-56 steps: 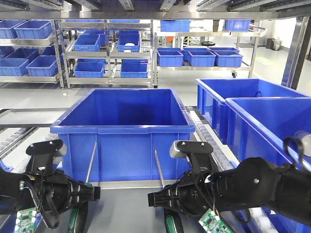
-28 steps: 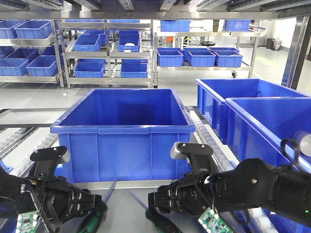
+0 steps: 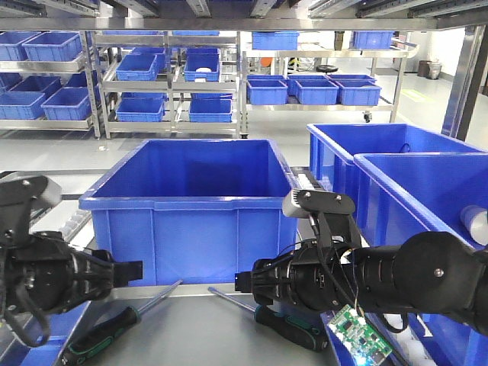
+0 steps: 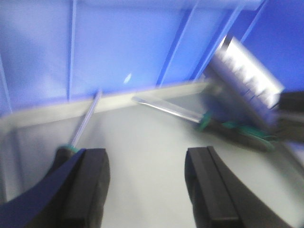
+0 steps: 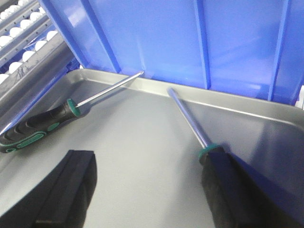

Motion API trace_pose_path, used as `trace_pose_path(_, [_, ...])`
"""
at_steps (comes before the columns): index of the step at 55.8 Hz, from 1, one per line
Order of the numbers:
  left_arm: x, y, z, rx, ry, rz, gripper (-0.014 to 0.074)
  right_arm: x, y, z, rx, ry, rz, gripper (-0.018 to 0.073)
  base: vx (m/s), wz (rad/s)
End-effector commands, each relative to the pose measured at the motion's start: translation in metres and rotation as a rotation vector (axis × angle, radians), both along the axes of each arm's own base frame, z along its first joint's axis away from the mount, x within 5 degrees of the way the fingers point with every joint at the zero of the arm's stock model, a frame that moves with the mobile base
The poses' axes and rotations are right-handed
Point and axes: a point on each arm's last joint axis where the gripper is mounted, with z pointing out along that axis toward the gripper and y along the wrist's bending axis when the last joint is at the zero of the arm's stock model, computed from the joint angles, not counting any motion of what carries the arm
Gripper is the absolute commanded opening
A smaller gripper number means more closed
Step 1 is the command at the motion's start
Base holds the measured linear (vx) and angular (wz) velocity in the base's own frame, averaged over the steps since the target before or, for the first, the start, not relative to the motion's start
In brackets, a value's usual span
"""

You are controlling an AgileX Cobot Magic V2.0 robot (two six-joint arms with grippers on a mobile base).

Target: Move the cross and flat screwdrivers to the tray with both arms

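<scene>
The grey tray [image 5: 266, 118] at the bottom centre holds two screwdrivers: the left screwdriver [image 3: 114, 325] and the right screwdriver [image 3: 278, 314], shafts angled toward each other, tips apart near the tray's far rim. Just behind stands one large blue bin [image 3: 194, 210]; two more blue bins [image 3: 396, 164] sit at right. The left tool [image 4: 147, 185] and the right tool [image 5: 142, 190] are both spread wide, holding nothing.

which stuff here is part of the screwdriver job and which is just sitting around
Part of the job:
- left screwdriver, lying in the tray
- right screwdriver, lying in the tray
- grey metal tray
- left gripper, open, holding nothing
- right gripper, open, holding nothing

Just sitting around:
- big blue bin behind the tray
- blue bins to the right
- shelving stacked with small blue bins
</scene>
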Motion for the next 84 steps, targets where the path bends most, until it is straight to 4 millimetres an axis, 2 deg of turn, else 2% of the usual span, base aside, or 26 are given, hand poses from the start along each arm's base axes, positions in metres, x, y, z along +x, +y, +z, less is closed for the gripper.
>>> trace_pose_path(1, [-0.002,0.002,0.024,-0.056,-0.101,0.034,0.0489,0.000,-0.005,0.031,0.059,-0.115,-0.039,0.0548,0.00,0.00])
trace_pose_path(12, [-0.001,0.002,0.022,-0.054,-0.094,0.033,0.0489,0.000,-0.005,0.031,0.059,-0.115,-0.039,0.0548,0.00,0.00])
trace_pose_path(20, [-0.002,0.004,0.020,0.019,-0.109,0.014,0.0452,0.000,-0.005,0.031,0.059,-0.115,-0.039,0.0548,0.00,0.00])
trace_pose_path(25, [-0.016,0.011,0.026,0.071,-0.140,0.011,0.0385,0.000,-0.005,0.031,0.059,-0.115,-0.039,0.0548,0.00,0.00])
trace_pose_path(32, [-0.058,0.032,0.031,0.084,-0.228,0.081,0.0222,0.000,-0.005,0.031,0.059,-0.115,-0.039,0.0548,0.00,0.00])
trace_pose_path(36, [-0.081,0.046,0.015,0.116,-0.276,0.124,0.0116,0.000,-0.005,0.031,0.059,-0.115,-0.039,0.0548,0.00,0.00])
trace_pose_path(41, [-0.112,0.064,-0.014,0.098,-0.331,0.198,-0.0003,0.000,-0.005,0.031,0.059,-0.115,-0.039,0.0548,0.00,0.00])
trace_pose_path(52, [-0.164,0.092,-0.082,0.061,-0.508,0.358,-0.0008,0.000,-0.005,0.031,0.059,-0.115,-0.039,0.0548,0.00,0.00])
trace_pose_path(62, [-0.188,0.102,-0.123,0.055,-0.601,0.450,-0.0007,0.000,-0.005,0.031,0.059,-0.115,-0.039,0.0548,0.00,0.00])
trace_pose_path(66, [-0.193,0.104,-0.130,0.055,-0.626,0.476,-0.0006,0.000,-0.005,0.031,0.059,-0.115,-0.039,0.0548,0.00,0.00])
trace_pose_path(71, [-0.201,0.106,-0.127,0.048,-0.682,0.502,-0.0007,0.000,-0.005,0.031,0.059,-0.115,-0.039,0.0548,0.00,0.00])
trace_pose_path(84, [-0.200,0.106,-0.126,0.051,-0.682,0.512,-0.0007,0.000,-0.005,0.030,0.058,-0.111,-0.037,0.0548,0.00,0.00])
